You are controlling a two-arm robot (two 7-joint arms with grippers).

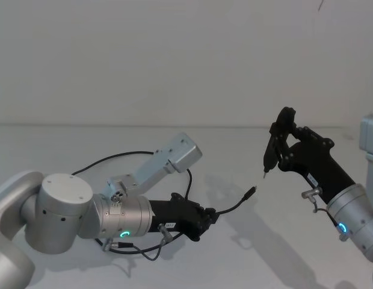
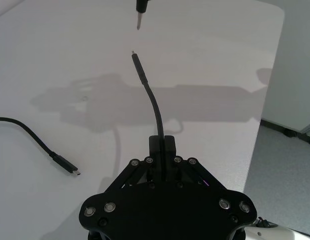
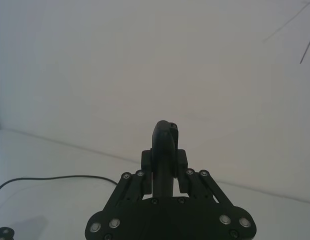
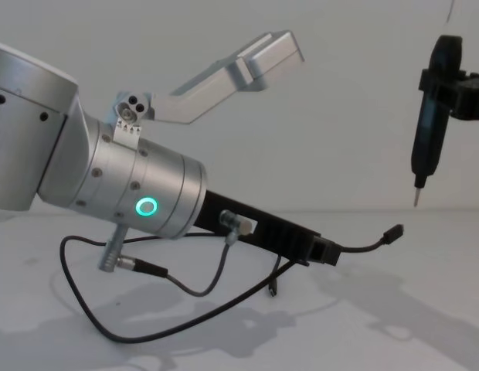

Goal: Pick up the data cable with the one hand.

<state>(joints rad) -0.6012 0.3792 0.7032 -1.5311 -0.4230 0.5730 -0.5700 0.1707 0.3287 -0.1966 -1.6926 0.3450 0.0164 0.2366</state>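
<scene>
Head view: the left gripper is clamped on a thin black data cable near one end, so its small plug sticks out above the white table. The right gripper, raised, clasps a pointed black tool.

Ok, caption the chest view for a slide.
Left gripper shut on the data cable, plug end raised off the table below the right gripper's pen-like tool.

no legible text anywhere
</scene>
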